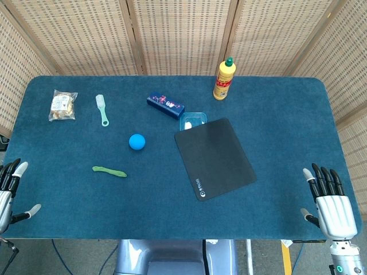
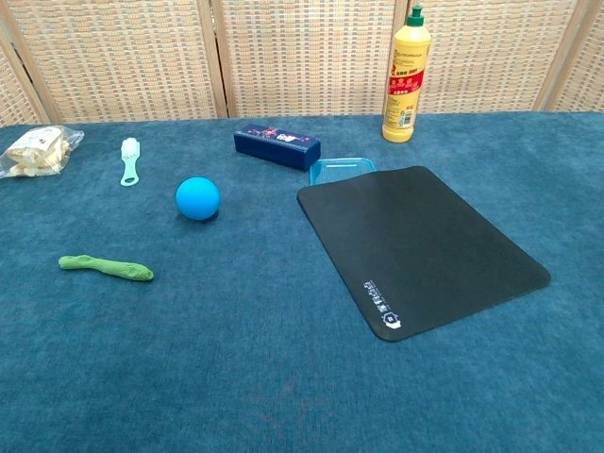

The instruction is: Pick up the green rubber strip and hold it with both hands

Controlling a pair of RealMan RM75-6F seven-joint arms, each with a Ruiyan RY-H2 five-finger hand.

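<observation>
A big table (image 1: 287, 114) with a dark blue fuzzy cloth fills both views. Behind it, at the far side, stands a woven screen (image 1: 183, 34) with wooden posts.

The green rubber strip (image 1: 109, 171) lies flat on the cloth, at about 8 o'clock from the middle of the table. It is long, thin and a bit bumpy, with a small bend at its left end. Nothing touches it.

Both hands sit at the near edge of the table, and only the head view shows them. The left hand (image 1: 8, 192) is at the near left corner, partly cut off by the picture edge. Its fingers are spread apart and it holds nothing. The right hand (image 1: 330, 201) is at the near right corner. Its fingers point up, spread apart, and it holds nothing too. Both hands are well away from the strip.

A black mat (image 1: 215, 158) lies near the middle, at about 3 o'clock. A blue ball (image 1: 137, 141) sits just beyond the strip. Farther back are a clear box (image 1: 194, 120) touching the mat's far corner, a dark blue box (image 1: 165, 105), a small brush (image 1: 102, 109) and a bag of snacks (image 1: 62, 105) at 10 o'clock. A yellow bottle (image 1: 224, 79) with a green cap stands upright at 1 o'clock, near the far edge.
</observation>
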